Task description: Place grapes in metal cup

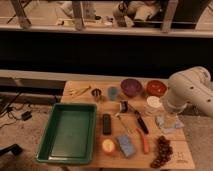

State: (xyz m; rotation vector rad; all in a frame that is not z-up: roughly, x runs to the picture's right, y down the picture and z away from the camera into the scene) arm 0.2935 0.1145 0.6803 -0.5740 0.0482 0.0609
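The grapes [162, 150], an elongated bunch of dark reddish-purple berries, lie at the front right corner of the wooden table [84, 98]. The metal cup [96, 93], small and dark grey, stands upright near the table's back edge, left of centre. My white arm [191, 91] comes in from the right. My gripper [171, 118] points down over a pale blue cloth [168, 125], just behind the grapes and far to the right of the metal cup. It holds nothing that I can see.
A blue-grey cup [113, 92], purple bowl [131, 87], red bowl [156, 88] and white container [153, 105] line the back. A green tray [55, 131] fills the left. A black bar [106, 123], yellow-red fruit [108, 146], blue sponge [125, 145] and orange carrot [144, 142] lie mid-table.
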